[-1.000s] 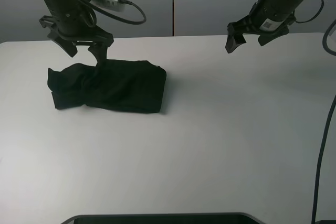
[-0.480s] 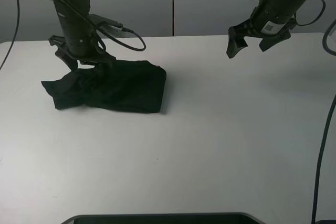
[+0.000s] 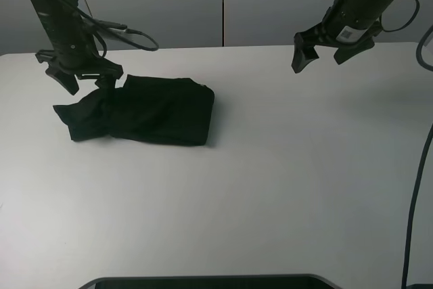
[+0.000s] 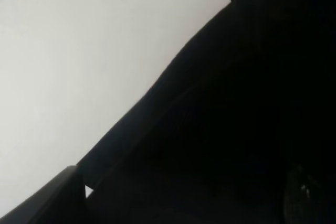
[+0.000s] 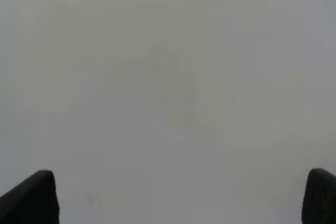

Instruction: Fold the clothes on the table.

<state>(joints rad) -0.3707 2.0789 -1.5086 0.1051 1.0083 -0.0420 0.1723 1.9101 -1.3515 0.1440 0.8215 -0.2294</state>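
Inspector A: Garment under review is the black cotton T-shirt (image 3: 145, 112), lying as a compact folded bundle on the large white flat tabletop (image 3: 284, 167), left of centre and toward the far edge in the high view. No print or neck label is visible; the outer faces show only black cloth.

Inspector B: State of completion?

Inspector A: Judged nearly finished. The right-hand part of the bundle is a fairly square block with a clean edge. The left end is not: a loose, rumpled flap (image 3: 80, 116) sticks out past the block and lies unevenly. That end appears to need tucking or one more fold.

Inspector B: Orientation?

Inspector A: The long axis runs roughly left to right across the table, close to parallel with the far edge. The tidy end faces the table's middle; the ragged end faces the left edge.

Inspector B: End effectors?

Inspector A: The left gripper (image 3: 86, 79) is at the bundle's far left corner, jaws spread, and grips nothing that can be seen; whether a fingertip touches the cloth cannot be told. Its wrist view is filled mostly with dark fabric against white table. The right gripper (image 3: 323, 44) hangs raised well apart on the right, jaws spread, empty; its wrist view shows only bare table.
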